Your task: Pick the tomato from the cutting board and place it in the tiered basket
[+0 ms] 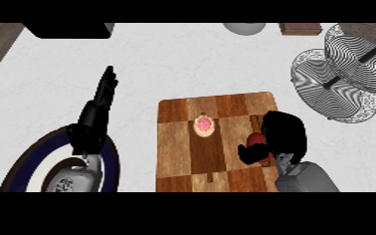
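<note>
1 tomato (256,139) on the cutting board (213,144), right hand (283,134) fingers curled around it.

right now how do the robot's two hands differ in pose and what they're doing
The left hand has straight fingers, holds nothing, and sits over bare counter above a dark-rimmed plate. The right hand is curled round the red tomato over the cutting board. Both are black on grey forearms.
</note>
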`<action>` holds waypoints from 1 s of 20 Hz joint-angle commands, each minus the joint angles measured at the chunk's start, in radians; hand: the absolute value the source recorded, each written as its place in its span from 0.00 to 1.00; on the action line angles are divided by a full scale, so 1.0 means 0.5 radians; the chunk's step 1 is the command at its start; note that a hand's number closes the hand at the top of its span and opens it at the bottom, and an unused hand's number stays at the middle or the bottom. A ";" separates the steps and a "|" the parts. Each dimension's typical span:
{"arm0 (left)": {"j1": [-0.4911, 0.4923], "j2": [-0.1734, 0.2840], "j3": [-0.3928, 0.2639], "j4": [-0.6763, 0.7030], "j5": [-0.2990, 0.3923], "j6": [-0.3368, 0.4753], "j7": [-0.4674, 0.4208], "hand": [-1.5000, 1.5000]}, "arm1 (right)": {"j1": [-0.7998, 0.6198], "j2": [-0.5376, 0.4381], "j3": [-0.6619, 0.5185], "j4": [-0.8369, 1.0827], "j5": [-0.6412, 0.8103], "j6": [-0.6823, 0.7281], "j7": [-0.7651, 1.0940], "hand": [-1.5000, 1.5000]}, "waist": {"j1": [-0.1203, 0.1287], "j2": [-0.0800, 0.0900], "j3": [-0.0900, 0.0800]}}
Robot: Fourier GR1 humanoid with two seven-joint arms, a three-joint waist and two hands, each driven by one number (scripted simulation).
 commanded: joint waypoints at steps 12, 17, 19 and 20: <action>0.069 0.033 0.032 -0.060 0.025 -0.035 0.015 0.50 | -0.352 -0.120 -0.371 -0.954 0.197 0.699 0.458 1.00 | -0.023 -0.004 0.004; -0.030 0.011 0.059 0.065 -0.001 0.005 -0.041 0.50 | -0.744 -0.102 -0.767 -1.115 0.021 1.126 0.458 1.00 | -0.033 -0.001 0.002; 0.039 -0.016 0.060 0.089 0.021 0.011 -0.108 0.50 | -0.819 -0.044 -0.764 -1.205 0.050 1.276 0.527 1.00 | -0.033 -0.004 0.000; -0.029 0.046 0.078 0.052 0.014 -0.026 -0.009 0.50 | -0.918 -0.146 -0.939 -1.158 -0.017 1.347 0.415 1.00 | -0.035 -0.005 0.002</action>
